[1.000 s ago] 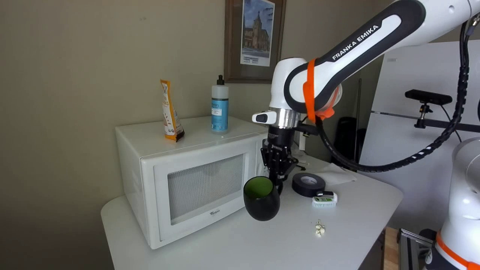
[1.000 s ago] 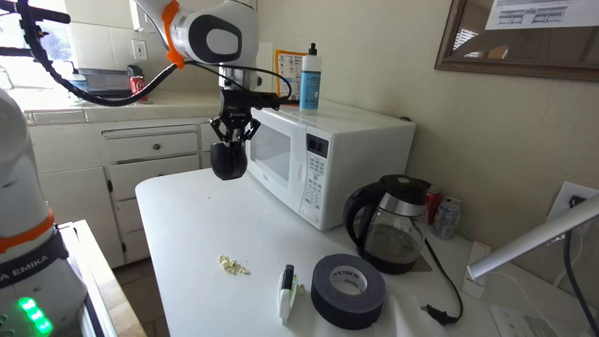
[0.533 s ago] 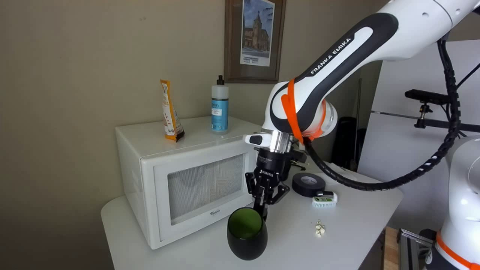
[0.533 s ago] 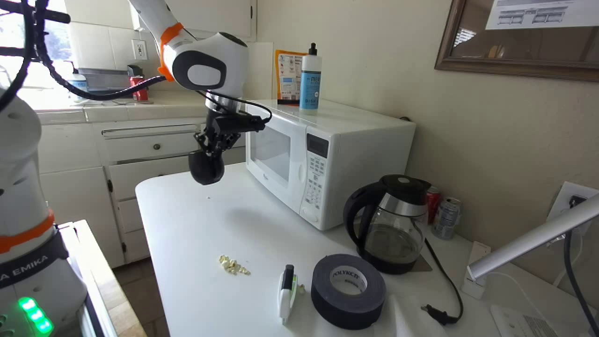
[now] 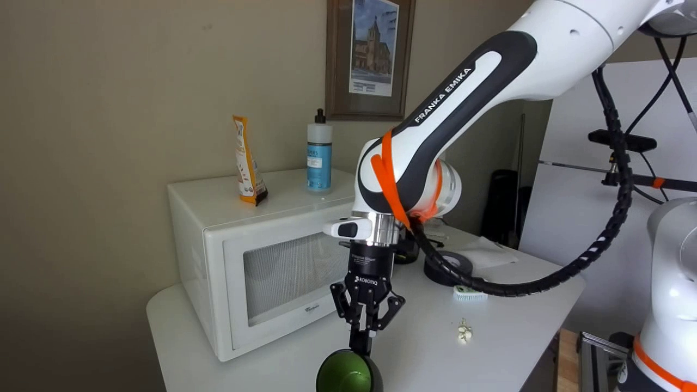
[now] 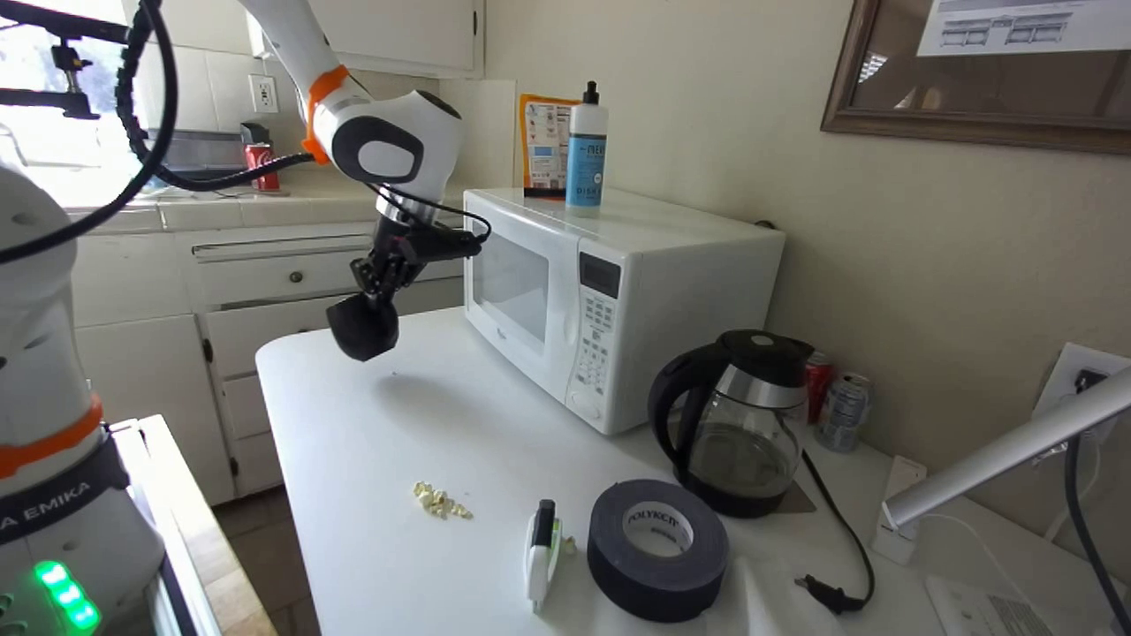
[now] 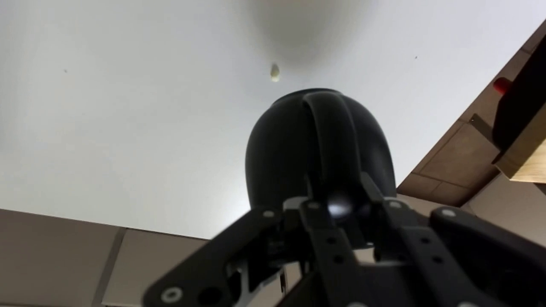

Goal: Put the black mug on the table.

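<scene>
Tool (image 7: pixel 339 189) clenched on the handle (image 7: pixel 335 132) of the black mug (image 7: pixel 277 149), I have it tilted in the air above the tabletop (image 6: pixel 353 548). Its green inside (image 5: pixel 346 373) shows in an exterior view, and the white microwave (image 5: pixel 267 267) stands nearby on the same tabletop.

On top of the white microwave (image 6: pixel 707 291) I've got a blue-labelled bottle (image 6: pixel 586 172) and an orange-edged pouch (image 6: pixel 544 141), both standing. Off its keypad (image 6: pixel 596 340) side I see: glass kettle (image 6: pixel 745 446) close in, red can (image 6: pixel 817 382) and grey can (image 6: pixel 842 413) near too, toward the wall (image 6: pixel 928 256); black tape roll (image 6: pixel 654 583) and white brush (image 6: pixel 537 563) farther out. Popcorn pieces (image 6: pixel 437 503) lie in front of it, mostly close together. Framed picture (image 5: pixel 370 54) hangs higher than it on the wall.
</scene>
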`<state>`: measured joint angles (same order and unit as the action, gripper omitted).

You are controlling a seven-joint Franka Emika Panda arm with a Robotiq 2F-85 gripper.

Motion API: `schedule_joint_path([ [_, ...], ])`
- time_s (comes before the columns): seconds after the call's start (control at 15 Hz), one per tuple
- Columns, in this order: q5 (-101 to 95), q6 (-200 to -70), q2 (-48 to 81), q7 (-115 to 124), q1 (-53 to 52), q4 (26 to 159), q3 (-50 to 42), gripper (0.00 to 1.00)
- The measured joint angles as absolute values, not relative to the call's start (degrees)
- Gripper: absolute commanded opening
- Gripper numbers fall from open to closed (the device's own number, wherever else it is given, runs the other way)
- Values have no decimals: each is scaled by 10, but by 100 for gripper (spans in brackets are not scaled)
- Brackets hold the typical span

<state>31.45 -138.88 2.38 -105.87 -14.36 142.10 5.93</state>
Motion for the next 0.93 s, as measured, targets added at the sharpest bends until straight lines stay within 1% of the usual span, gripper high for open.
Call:
schedule_joint_path([
  [0.13,314,-1389,32,-1056,-138,1416,69,22],
  [0.2,314,-1389,33,-1056,-136,1417,71,6],
  [0.4,344,-1396,34,-1071,-125,1418,79,6],
  [0.73,550,-1405,34,-1197,-112,1414,96,6],
  [0.93,624,-1400,41,-1235,-104,1414,96,6],
])
